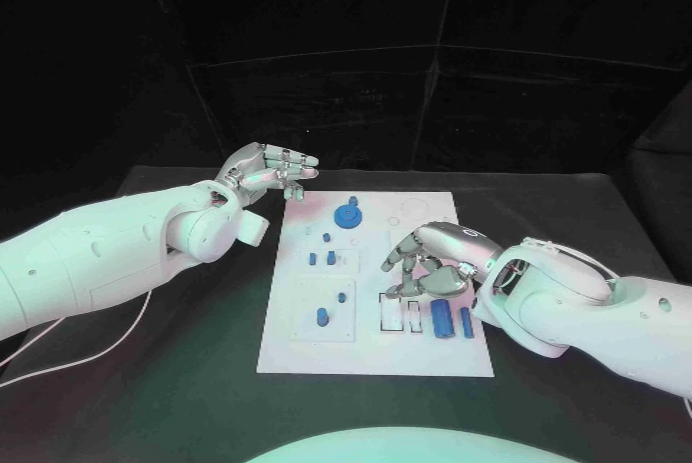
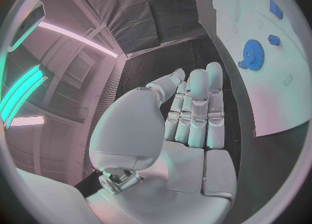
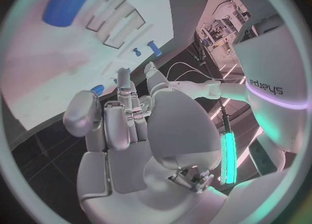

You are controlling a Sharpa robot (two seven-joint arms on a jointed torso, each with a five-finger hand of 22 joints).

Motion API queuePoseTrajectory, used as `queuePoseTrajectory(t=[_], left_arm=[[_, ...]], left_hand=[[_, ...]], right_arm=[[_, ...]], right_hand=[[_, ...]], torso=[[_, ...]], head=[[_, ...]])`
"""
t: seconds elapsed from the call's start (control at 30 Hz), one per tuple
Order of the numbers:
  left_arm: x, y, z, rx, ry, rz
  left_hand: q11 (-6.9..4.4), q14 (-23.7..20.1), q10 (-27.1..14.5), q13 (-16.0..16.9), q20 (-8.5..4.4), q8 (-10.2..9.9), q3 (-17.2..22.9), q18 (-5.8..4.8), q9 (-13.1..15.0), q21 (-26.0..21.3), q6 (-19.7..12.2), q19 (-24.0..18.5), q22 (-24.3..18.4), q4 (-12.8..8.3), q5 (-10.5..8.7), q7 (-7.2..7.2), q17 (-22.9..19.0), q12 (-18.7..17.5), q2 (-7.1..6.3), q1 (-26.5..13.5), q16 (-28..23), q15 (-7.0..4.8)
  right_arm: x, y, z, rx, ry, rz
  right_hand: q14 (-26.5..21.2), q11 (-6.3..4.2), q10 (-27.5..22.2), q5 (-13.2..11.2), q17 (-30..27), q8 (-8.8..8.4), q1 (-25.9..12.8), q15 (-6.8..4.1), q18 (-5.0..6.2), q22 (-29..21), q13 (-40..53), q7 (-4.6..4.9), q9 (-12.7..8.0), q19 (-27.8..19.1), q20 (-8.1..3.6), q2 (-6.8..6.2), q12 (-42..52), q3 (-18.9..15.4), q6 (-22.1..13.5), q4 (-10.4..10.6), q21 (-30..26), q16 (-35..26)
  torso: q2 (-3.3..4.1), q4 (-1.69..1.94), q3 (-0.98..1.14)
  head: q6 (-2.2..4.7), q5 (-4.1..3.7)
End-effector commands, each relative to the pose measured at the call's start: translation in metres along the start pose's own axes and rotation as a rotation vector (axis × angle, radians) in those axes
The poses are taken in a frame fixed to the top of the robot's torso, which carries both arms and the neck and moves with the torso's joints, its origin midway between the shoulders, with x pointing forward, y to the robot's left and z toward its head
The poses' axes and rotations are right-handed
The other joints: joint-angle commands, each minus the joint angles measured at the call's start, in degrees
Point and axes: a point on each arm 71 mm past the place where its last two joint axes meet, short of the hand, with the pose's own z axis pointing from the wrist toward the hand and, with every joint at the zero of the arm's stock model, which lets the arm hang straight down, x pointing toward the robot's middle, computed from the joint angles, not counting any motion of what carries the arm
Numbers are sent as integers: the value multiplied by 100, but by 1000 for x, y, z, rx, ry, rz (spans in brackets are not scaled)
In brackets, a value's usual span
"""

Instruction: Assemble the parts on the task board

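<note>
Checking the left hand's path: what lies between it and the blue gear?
Only bare white task board separates the left hand from the blue gear, as the head view shows.
</note>
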Motion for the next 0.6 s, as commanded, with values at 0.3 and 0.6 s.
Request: queuePoseTrajectory(t=[0.3,0.6], left_arm=[[0,-1,-1,3,4,-5],[-1,-1,-2,2,3,-5]], left_hand=[[11,-21,-49,-7,14,2,-56,75,-2,-29,-39,-23,-12,8,-23,-6,-14,40,44,2,-41,21],[11,-21,-50,-6,14,4,-57,74,-2,-31,-39,-23,-13,12,-23,-6,-15,42,50,-1,-42,21]], right_arm=[[-17,-55,-47,425,-16,67],[-9,-60,-61,496,49,42]], right_hand=[[362,-183,1090,348,949,584,-501,-166,-241,865,6203,-187,207,306,-168,116,5245,-884,138,870,524,514],[367,-180,1039,-139,1023,883,-625,-164,-246,914,6380,-198,361,305,-163,-275,5311,-1026,13,1655,550,551]], torso=[[-32,-202,12],[-43,-215,5]], head=[[33,-193],[13,-238]])
